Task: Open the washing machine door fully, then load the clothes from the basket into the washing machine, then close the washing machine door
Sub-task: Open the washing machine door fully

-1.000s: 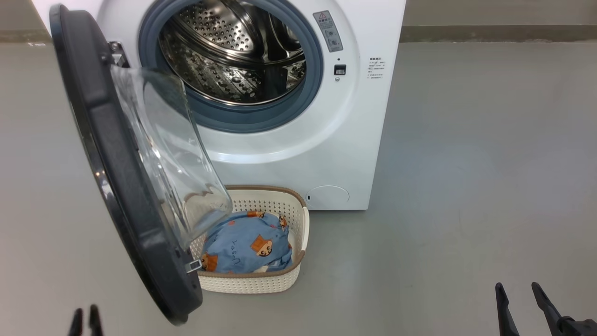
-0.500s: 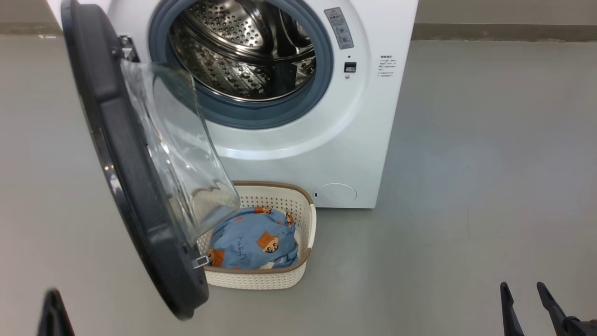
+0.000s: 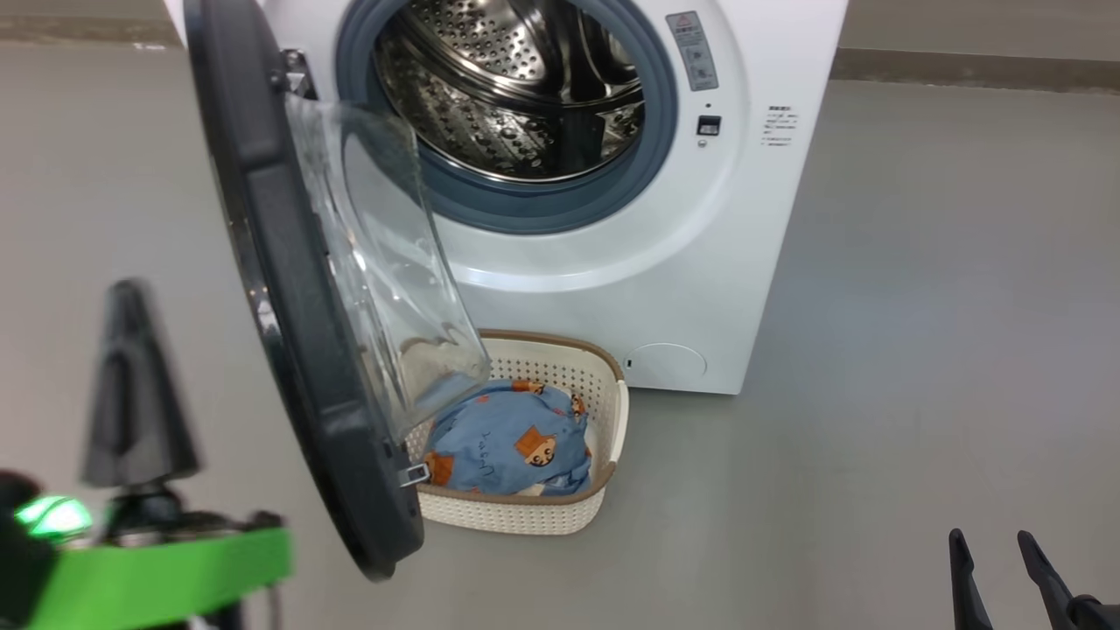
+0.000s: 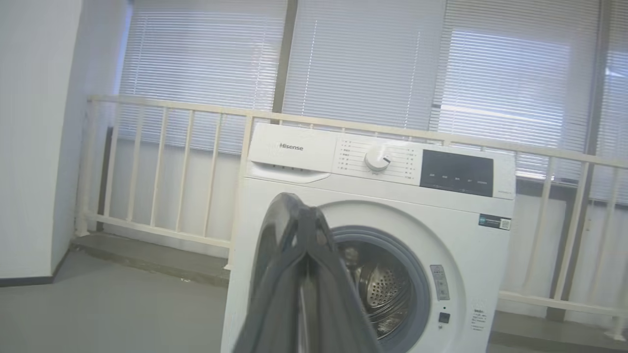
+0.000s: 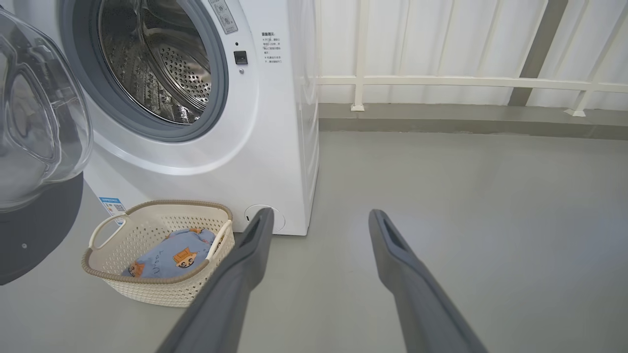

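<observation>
Down on the floor against the washing machine [image 3: 612,289], the basket [image 3: 525,516] holds the clothes [image 3: 507,446], just beside the swung-out door [image 3: 289,289]. Left jaws stand pinched together outside it, likely to nudge it wider; right jaws hang apart, empty, ready for cloth.

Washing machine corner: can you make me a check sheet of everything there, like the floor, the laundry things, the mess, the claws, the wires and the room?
Surface: grey floor, smooth.
Job's things: washing machine door open, swung out on its left hinge; washing machine with no clothes seen in its drum; basket on the floor in front of the machine; clothes bundled inside the basket.
Clutter: nothing seen.
Grippers: left claw shut, holding nothing, raised left of the door; right claw open, holding nothing, low on the right.
Cables: nothing seen.
Surroundings: white railing and window blinds behind the machine.
</observation>
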Robot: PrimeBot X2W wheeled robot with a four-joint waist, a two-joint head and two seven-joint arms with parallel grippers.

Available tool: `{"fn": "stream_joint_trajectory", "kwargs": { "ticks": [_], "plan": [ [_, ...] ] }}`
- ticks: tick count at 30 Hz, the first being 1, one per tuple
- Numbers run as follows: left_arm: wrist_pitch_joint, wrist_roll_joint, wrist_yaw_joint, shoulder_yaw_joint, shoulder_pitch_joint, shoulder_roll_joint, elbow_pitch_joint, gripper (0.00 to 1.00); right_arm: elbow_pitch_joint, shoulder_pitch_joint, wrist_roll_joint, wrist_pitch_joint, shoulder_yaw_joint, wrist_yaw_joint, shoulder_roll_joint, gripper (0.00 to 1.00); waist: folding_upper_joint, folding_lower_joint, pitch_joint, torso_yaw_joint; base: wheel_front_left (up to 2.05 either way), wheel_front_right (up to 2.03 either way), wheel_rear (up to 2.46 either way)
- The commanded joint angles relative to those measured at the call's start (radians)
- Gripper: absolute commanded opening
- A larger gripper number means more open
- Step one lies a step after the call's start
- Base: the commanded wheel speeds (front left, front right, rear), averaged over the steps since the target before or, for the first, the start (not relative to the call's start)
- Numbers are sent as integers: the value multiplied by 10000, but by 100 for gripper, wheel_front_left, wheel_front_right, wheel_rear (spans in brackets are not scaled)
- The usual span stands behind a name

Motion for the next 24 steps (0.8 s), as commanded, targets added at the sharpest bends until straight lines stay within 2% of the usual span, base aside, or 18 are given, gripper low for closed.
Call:
{"fn": "stream_joint_trajectory", "kwargs": {
  "ticks": [1,5,8,11,17,24],
  "plan": [
    [527,78,-2,-196,-501,130,-776,0,-214,-77,216,-118,205,16,-143,100,0,0,42,131,0,0,0],
    [1571,-469,178,-1986,-680,128,-1691,0,-173,-159,312,-118,193,16,-143,100,0,0,120,303,0,0,0],
    [1942,-1181,537,-3267,-632,128,-1534,0,-124,-225,362,-118,263,16,-143,100,0,0,173,401,0,0,0],
    [1935,-1619,877,-4054,-578,127,-1032,0,-81,-315,372,-118,361,16,-143,100,0,0,226,446,0,0,0],
    [1666,-2722,1454,-4840,-316,127,341,0,-39,-401,387,-118,506,16,-143,100,0,0,315,458,0,0,0],
    [526,-3437,1996,-4822,-234,126,2638,0,-18,-398,392,-118,534,16,-143,100,0,0,403,349,0,0,0]
  ]
}}
